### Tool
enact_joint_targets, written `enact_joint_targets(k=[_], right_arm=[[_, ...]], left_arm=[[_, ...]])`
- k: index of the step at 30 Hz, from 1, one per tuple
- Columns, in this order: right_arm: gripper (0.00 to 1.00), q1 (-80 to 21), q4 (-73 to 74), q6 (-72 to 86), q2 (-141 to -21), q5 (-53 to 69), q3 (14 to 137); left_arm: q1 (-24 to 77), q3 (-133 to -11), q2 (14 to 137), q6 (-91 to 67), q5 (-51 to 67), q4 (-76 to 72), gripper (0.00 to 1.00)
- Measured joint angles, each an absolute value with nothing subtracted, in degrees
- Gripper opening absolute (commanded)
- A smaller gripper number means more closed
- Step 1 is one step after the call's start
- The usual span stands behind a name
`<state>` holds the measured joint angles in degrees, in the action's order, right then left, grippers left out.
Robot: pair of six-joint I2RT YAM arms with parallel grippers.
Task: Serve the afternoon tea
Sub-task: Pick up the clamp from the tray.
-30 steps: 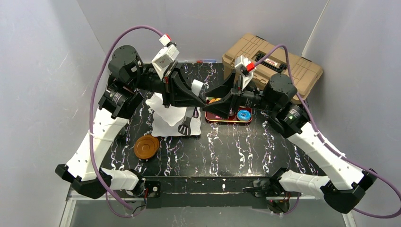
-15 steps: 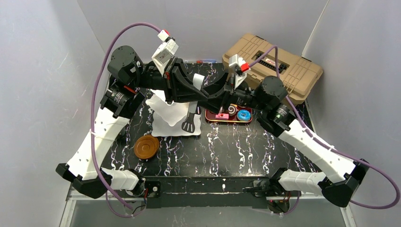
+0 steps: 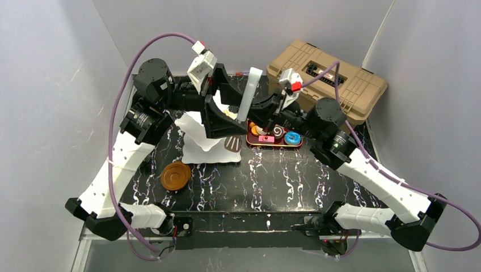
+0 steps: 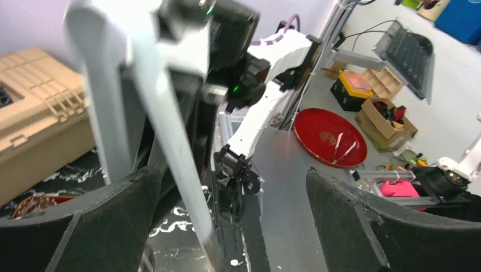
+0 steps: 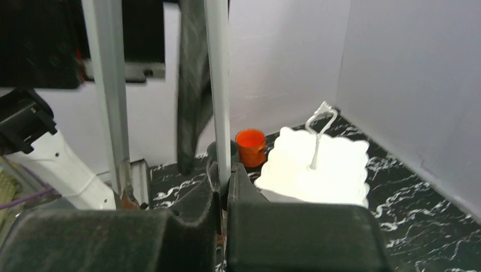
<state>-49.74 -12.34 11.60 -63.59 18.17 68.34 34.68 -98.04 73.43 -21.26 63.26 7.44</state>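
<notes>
Two end effectors meet at the tongs (image 5: 218, 85), which stand nearly upright above the surface (image 3: 283, 175). The right end effector (image 5: 224, 190) is clenched low down on one thin metal blade, with the other blade free beside it. The left end effector (image 4: 232, 175) is released, its fingers wide apart and the tongs passing between them; whether either finger touches the metal I cannot tell.

I judge this to be a brief hold by the right arm while the left arm regrips the tool, a preparation for loading the stand (image 3: 195, 152) rather than the serving itself. The stand sits under the left end effector and a little to its left, its top plate bare in the right wrist view. The pastries (image 3: 292, 137) lie in a red tray (image 3: 272, 146) just beneath the right end effector. An orange cup (image 5: 250, 146) stands just beside the stand, ahead of the right end effector, and a saucer (image 3: 175, 175) lies nearer the arm bases.

Next, the left arm needs to close on the tongs again before the right arm lets go. The left arm would probably need a grip across both blades before it can pinch a pastry
</notes>
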Motion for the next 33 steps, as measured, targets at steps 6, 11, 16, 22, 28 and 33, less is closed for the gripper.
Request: enact_joint_targets(k=[6,11,16,22,28,33], right_arm=[[0.01,-49.9,-17.4,12.3,-59.7,14.9,66.8],[0.01,-49.9,-25.1,15.0,-57.6,12.7,62.7],[0.01,-49.9,-30.4,17.8,-58.4,11.7,59.8],[0.29,-50.0,-31.4,19.5,-58.6,10.9,58.2],[0.76,-50.1,-18.7,19.2,-58.5,11.5,63.5],[0.98,-49.9,-3.1,15.3,-57.1,16.0,70.8]], left_arm=[[34.6,-90.6,68.4,-16.4,61.6,13.6,0.89],[34.6,-87.0,65.5,-14.2,61.2,16.9,0.64],[34.6,-86.1,65.0,-14.7,61.2,16.6,0.2],[34.6,-84.4,65.0,-15.2,60.4,16.3,0.0],[34.5,-83.3,64.0,-14.3,59.7,17.8,0.0],[34.5,-83.3,62.0,-12.8,60.7,18.5,0.0]])
